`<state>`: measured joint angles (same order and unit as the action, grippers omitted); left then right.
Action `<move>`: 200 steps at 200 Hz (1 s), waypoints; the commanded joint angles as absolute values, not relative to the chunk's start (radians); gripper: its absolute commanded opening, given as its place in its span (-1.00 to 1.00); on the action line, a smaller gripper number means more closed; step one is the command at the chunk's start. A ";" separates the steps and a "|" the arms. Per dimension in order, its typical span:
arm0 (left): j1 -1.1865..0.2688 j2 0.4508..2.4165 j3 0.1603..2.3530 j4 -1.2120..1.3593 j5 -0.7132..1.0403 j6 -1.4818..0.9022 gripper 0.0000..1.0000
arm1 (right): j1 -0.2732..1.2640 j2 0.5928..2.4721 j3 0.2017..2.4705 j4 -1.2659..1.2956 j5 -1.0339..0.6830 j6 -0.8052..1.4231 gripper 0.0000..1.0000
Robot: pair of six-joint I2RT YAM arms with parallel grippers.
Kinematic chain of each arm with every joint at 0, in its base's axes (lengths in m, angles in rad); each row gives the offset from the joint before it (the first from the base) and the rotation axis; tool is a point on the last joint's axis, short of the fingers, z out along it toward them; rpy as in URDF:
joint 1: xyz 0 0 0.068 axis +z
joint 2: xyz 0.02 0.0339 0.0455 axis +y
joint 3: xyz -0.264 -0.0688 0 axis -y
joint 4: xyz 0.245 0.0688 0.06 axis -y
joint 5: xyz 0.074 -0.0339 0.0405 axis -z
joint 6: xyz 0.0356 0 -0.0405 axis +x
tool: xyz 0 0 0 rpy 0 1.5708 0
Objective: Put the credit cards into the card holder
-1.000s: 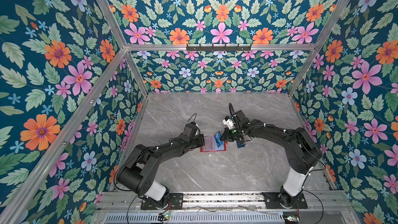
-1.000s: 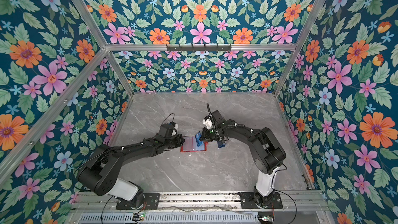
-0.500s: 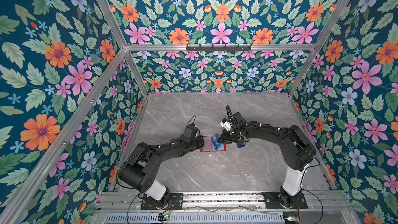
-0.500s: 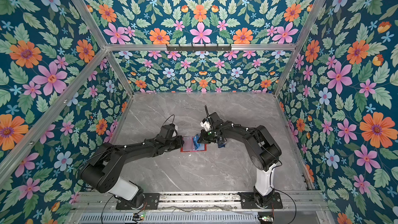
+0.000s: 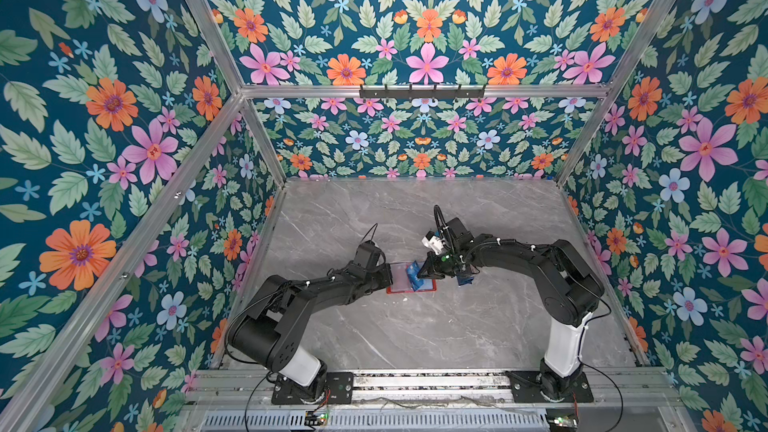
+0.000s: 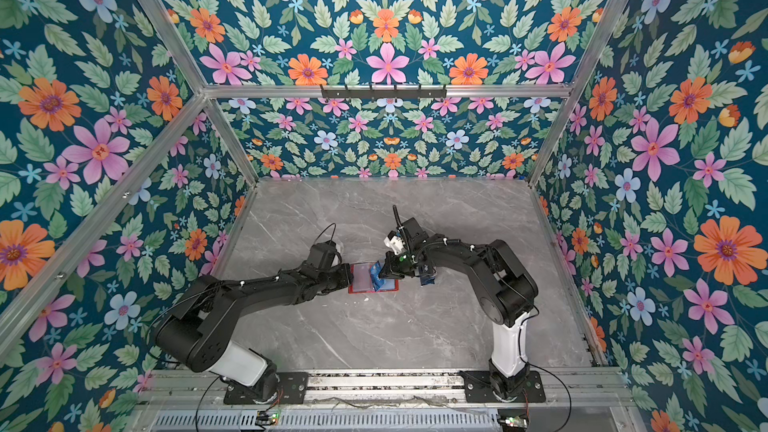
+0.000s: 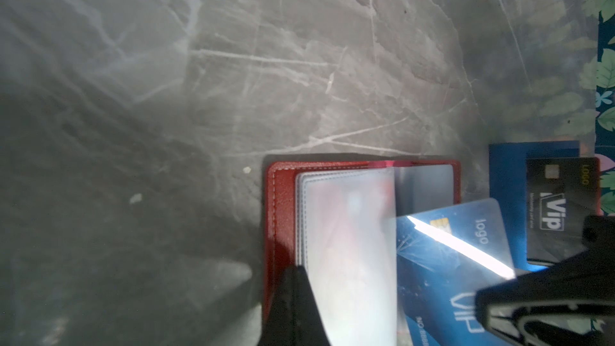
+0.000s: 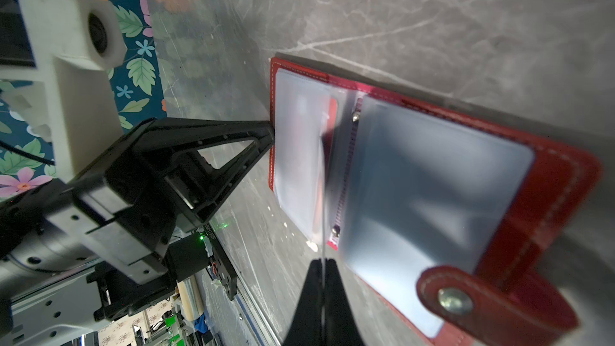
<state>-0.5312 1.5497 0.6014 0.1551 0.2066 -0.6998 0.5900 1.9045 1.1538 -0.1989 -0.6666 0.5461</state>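
Note:
The card holder (image 5: 428,286) (image 7: 283,194) lies open on the marble table, its clear sleeves (image 8: 432,174) facing up. My right gripper (image 5: 420,275) (image 8: 322,264) is shut on a blue credit card (image 7: 449,254) marked "VIP". It holds the card tilted over the holder's middle, with one card edge at the sleeves by the spine. My left gripper (image 5: 390,278) (image 7: 294,271) is shut, its tip resting on the holder's left edge. A black credit card (image 7: 559,208) lies in the small blue tray (image 7: 506,174). Something red (image 8: 332,111) shows through one left-hand sleeve.
The blue tray (image 5: 464,281) sits just right of the holder, partly under my right wrist. Floral walls enclose the table on three sides. The arm bases stand on a metal rail (image 5: 415,384) at the front edge.
My right gripper has carried the blue card a little to the left, further over the open holder. The left gripper has stayed at the holder's left edge.

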 commanded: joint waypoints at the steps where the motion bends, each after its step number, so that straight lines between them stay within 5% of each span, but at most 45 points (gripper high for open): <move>1: -0.532 1.552 0.599 0.125 0.196 -0.700 -0.91 | 0.592 1.910 1.161 -0.195 -0.675 0.549 -1.00; 200: -0.558 1.556 0.571 0.129 0.183 -0.716 -0.93 | 0.592 1.966 1.115 0.023 -0.668 0.694 -1.00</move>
<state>-0.5549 1.5505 0.5785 0.1894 0.1768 -0.7097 0.5907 1.9583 1.1206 -0.0010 -0.6773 0.6628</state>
